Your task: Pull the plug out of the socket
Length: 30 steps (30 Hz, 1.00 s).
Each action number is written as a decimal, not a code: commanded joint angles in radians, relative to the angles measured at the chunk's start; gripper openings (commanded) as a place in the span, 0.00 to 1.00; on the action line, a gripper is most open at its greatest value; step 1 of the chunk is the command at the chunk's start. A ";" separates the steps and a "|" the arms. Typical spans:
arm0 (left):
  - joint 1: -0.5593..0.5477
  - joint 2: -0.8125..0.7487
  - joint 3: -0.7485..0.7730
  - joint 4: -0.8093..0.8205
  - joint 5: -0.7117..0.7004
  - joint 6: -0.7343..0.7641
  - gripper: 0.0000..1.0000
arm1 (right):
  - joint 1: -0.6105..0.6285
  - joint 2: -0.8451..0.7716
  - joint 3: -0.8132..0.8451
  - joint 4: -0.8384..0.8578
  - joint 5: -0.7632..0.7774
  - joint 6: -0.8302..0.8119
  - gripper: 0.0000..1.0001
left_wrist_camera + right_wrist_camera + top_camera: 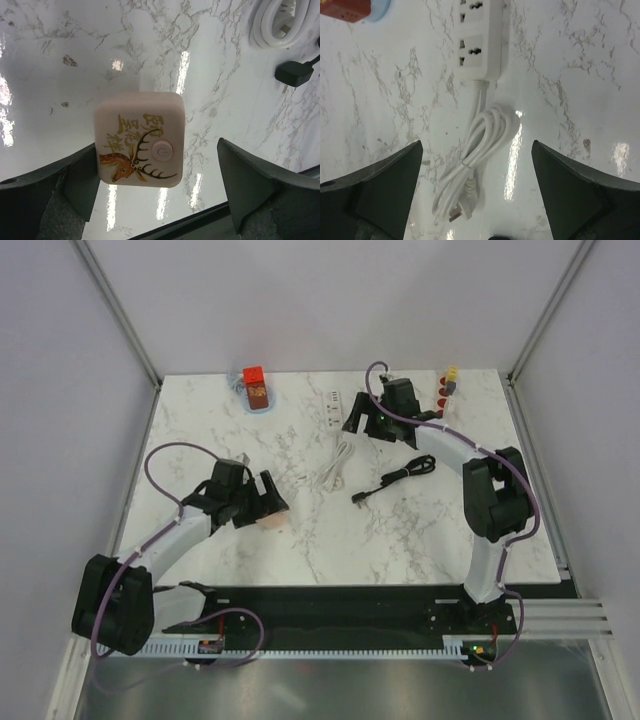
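Observation:
A white power strip (333, 408) lies at the back middle of the table; the two sockets that show in the right wrist view (479, 37) have nothing plugged in. Its white cord (477, 150) lies coiled in front of it, its own plug loose. A black cable with a black plug (362, 497) lies on the marble; the plug also shows in the left wrist view (294, 74). My right gripper (362, 423) (477, 145) is open above the coiled cord. My left gripper (268, 502) (157, 147) is open, with a pink deer-printed device (140, 145) beside its left finger.
A red box on a blue base (255, 388) stands at the back left. Small coloured items (447, 388) stand at the back right. Metal frame posts rise at the back corners of the marble table (450, 530).

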 commanded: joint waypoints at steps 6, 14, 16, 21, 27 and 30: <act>0.002 -0.071 0.107 -0.050 -0.108 -0.003 1.00 | 0.061 -0.113 -0.093 0.045 -0.016 -0.046 0.98; 0.003 0.053 0.360 -0.082 -0.263 0.087 1.00 | 0.113 0.039 0.025 0.088 -0.052 -0.025 0.98; 0.009 0.093 0.426 -0.055 -0.309 0.124 1.00 | 0.118 0.074 0.078 0.091 -0.053 -0.016 0.98; 0.044 0.269 0.611 -0.050 -0.282 0.147 1.00 | 0.133 0.044 0.043 0.123 -0.057 0.041 0.98; 0.057 0.487 0.721 0.081 -0.360 0.291 1.00 | 0.167 0.001 0.010 0.102 -0.043 0.020 0.98; 0.083 0.611 0.780 0.223 -0.303 0.337 0.95 | 0.173 -0.016 -0.058 0.146 -0.033 0.009 0.98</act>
